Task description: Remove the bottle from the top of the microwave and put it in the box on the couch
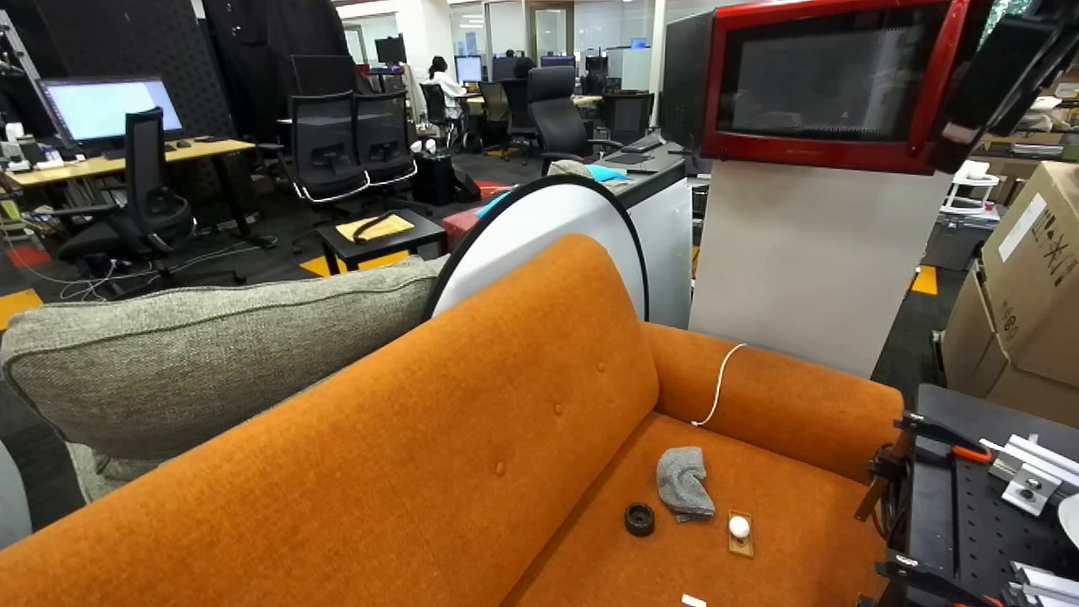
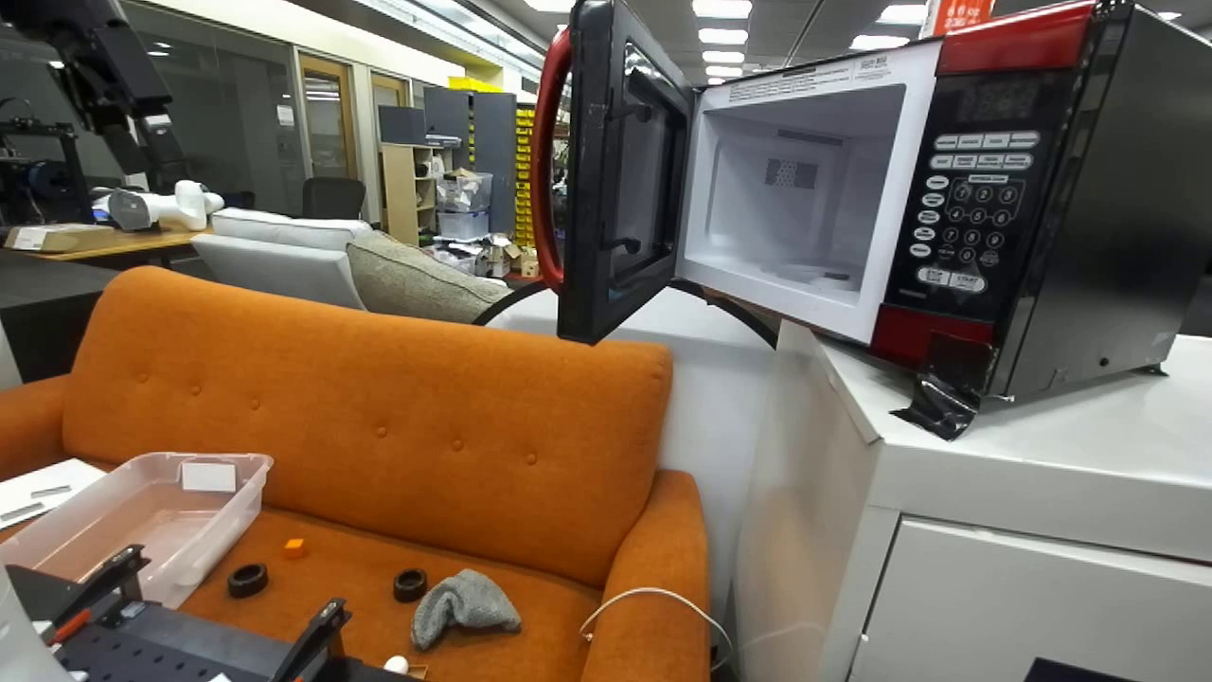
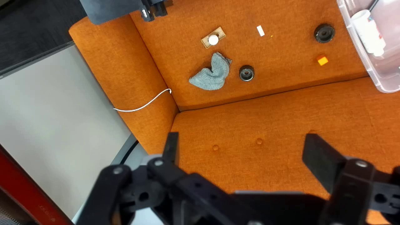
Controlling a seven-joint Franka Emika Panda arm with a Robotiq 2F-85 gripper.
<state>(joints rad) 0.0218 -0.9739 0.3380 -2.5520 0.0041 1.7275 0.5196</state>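
The gripper (image 3: 242, 143) is holding nothing, fingers (image 3: 323, 159) wide apart; a white bottle (image 3: 368, 32), maybe, is lying in the box (image 3: 386, 79).

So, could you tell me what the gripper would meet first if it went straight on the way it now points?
Probably the orange couch's backrest, seen past the open gripper in the wrist view; nothing shows in between, but depth and exact aim are unclear.
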